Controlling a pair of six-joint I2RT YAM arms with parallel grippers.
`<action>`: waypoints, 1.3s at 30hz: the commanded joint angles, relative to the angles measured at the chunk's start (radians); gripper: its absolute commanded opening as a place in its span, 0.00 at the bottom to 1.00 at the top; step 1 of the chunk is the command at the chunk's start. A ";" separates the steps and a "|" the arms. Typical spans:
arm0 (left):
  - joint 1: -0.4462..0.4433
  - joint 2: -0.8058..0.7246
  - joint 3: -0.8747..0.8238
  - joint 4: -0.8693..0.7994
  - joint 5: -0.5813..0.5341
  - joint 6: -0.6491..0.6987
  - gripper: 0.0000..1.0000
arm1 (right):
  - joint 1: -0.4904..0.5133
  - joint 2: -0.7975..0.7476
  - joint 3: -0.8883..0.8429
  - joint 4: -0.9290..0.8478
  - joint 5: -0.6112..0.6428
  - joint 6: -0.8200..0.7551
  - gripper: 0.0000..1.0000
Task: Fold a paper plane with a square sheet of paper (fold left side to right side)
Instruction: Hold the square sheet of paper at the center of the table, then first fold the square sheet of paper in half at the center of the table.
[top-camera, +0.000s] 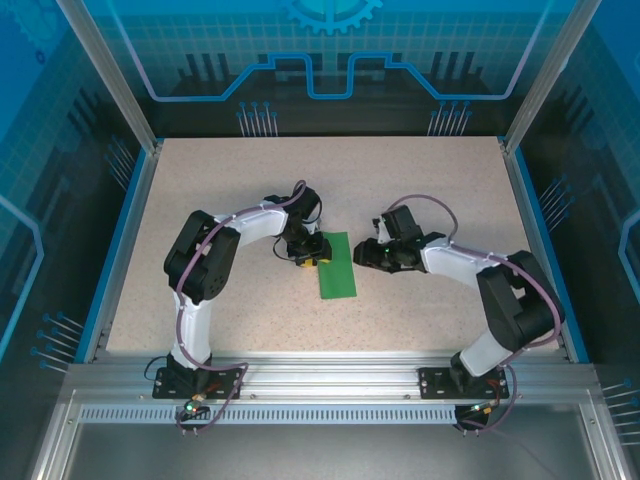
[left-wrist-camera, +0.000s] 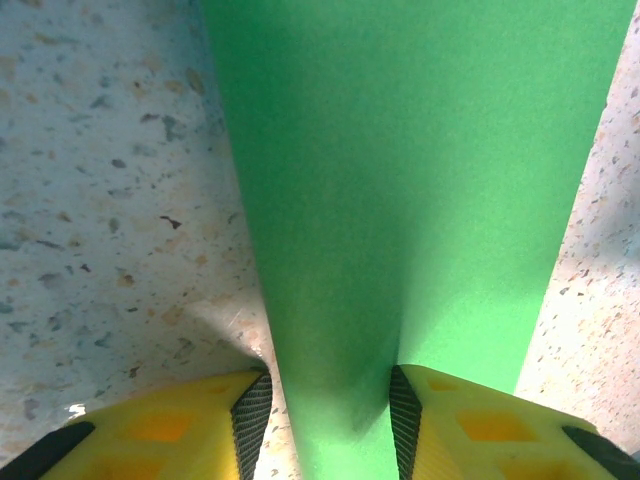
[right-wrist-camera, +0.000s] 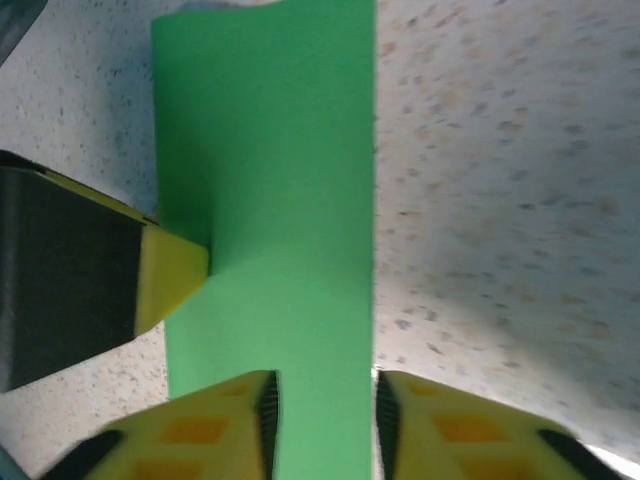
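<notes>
Right wrist view: the right gripper (right-wrist-camera: 325, 420) has its jaws drawn narrow, and the green sheet (right-wrist-camera: 270, 150) runs out ahead between them. It is not gripped. Opposite, the left gripper (left-wrist-camera: 325, 420) rests half-open on the sheet's far edge. I'd keep both edges aligned, then press the crease flat.

No legible text, no labels, no numbers — nothing readable anywhere

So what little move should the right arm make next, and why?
Probably close the right end effector gently on the green paper: it hovers just beside one edge of the strip, jaws apart, while the left end effector touches the other edge and seems to steady it.
</notes>
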 joint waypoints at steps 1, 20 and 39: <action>-0.036 0.086 -0.026 0.037 -0.035 0.005 0.42 | 0.028 0.052 0.058 -0.003 -0.034 0.004 0.22; -0.036 0.076 -0.033 0.045 -0.026 0.003 0.42 | 0.059 0.224 0.164 -0.177 0.018 0.014 0.11; 0.012 -0.299 -0.153 0.149 -0.026 0.039 0.62 | 0.063 0.278 0.206 -0.284 0.066 0.006 0.07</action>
